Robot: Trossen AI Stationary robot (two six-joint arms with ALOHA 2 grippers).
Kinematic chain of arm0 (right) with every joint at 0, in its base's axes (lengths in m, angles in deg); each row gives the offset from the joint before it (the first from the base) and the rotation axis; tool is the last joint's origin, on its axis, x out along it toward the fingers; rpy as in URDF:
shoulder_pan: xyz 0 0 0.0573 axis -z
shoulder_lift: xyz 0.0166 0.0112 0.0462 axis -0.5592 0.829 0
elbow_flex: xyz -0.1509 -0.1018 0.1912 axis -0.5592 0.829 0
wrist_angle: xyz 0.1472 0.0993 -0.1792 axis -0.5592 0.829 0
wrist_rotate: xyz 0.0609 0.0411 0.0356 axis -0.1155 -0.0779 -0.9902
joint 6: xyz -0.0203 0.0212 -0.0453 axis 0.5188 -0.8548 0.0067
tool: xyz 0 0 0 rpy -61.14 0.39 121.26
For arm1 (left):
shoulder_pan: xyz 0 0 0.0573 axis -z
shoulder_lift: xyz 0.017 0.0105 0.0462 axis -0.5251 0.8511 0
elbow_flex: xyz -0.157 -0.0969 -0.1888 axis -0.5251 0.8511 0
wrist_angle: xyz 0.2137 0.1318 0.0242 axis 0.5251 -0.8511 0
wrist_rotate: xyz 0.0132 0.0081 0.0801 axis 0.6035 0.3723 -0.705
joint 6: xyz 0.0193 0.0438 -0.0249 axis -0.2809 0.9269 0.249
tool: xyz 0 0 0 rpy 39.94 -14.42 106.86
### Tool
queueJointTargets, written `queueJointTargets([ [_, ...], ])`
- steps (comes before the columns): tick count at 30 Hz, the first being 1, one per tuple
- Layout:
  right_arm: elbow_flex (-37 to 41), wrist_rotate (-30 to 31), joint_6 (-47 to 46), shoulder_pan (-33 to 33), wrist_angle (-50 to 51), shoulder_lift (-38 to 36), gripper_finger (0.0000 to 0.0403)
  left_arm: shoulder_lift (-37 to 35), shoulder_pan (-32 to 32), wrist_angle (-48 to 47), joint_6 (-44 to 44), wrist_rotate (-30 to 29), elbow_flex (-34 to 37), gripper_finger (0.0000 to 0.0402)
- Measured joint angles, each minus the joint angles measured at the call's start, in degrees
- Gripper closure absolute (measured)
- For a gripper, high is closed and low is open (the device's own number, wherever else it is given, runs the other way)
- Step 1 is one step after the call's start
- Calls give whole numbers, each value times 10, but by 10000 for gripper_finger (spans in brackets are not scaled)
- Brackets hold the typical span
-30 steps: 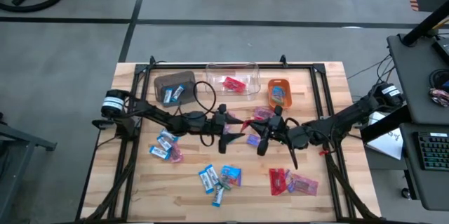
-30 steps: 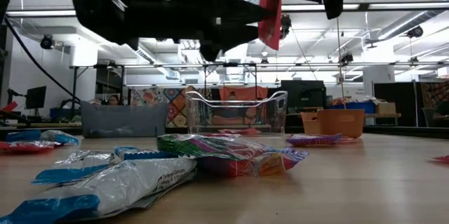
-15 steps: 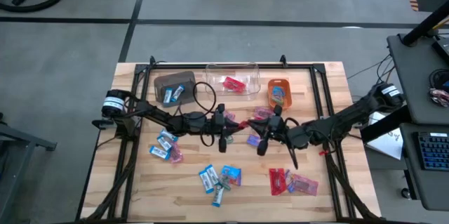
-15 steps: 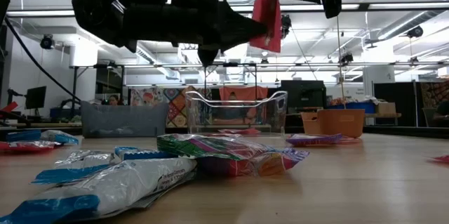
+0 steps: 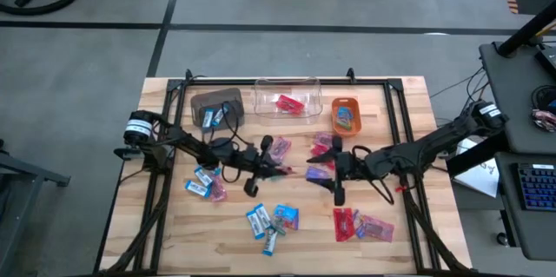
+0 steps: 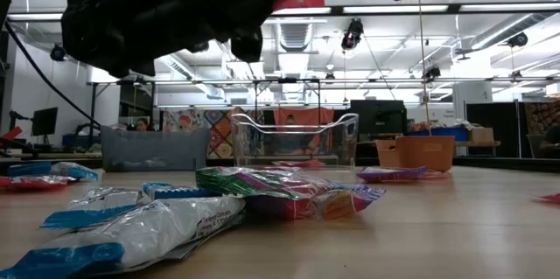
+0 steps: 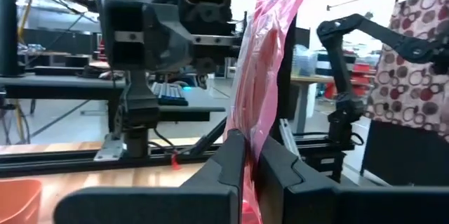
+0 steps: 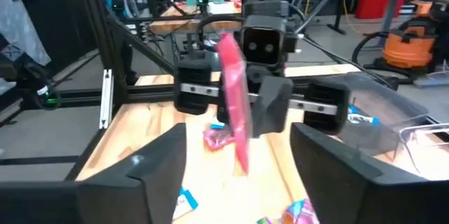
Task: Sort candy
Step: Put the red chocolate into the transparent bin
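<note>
A red candy [image 5: 285, 171] hangs in the air over the middle of the table, with my left gripper [image 5: 278, 170] shut on it. It shows as a red wrapper [image 7: 270, 48] past the fingers in the left wrist view. My right gripper [image 5: 316, 172] faces it from the table's right, open and with nothing in it; its fingers [image 8: 151, 171] stand wide apart. More candy lies flat on the table: blue-and-white pieces [image 5: 201, 181] [image 5: 265, 220], red ones [image 5: 347, 223] and pink/purple ones [image 5: 323, 143]. My left gripper pinches one end of the red wrapper [image 7: 250, 155] between its two fingers. The fingers lie level and point toward the table's right side. The wrapper stands on edge beyond the fingertips, lifted clear of the table [image 8: 235, 112].
Along the far edge stand a brown bin [image 5: 215, 108] with blue candy, a clear bin [image 5: 287, 99] with a red piece and an orange bin [image 5: 345, 114]. A black frame [image 5: 261, 81] rims the table. People stand in the room beyond it.
The red candy has passed from my right gripper to my left. The left gripper shut on it, then the right opened. The two have drawn apart, the left toward the table's left and near edges with the candy, the right a little toward the near edge.
</note>
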Motion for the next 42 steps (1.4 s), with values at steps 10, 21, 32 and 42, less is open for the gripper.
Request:
queueJointTargets([
  [10,-5,-45,17,50,-103,101,125,5,0,-3,-6,-35,-12,402],
  [21,-49,-141,31,108,-116,153,208,8,0,-45,-14,-34,-14,401],
  [32,-54,-180,60,135,-99,109,350,8,0,-49,-16,-34,-11,401],
  [42,-56,-178,102,135,-84,27,380,8,1,-51,-16,-33,-11,401],
])
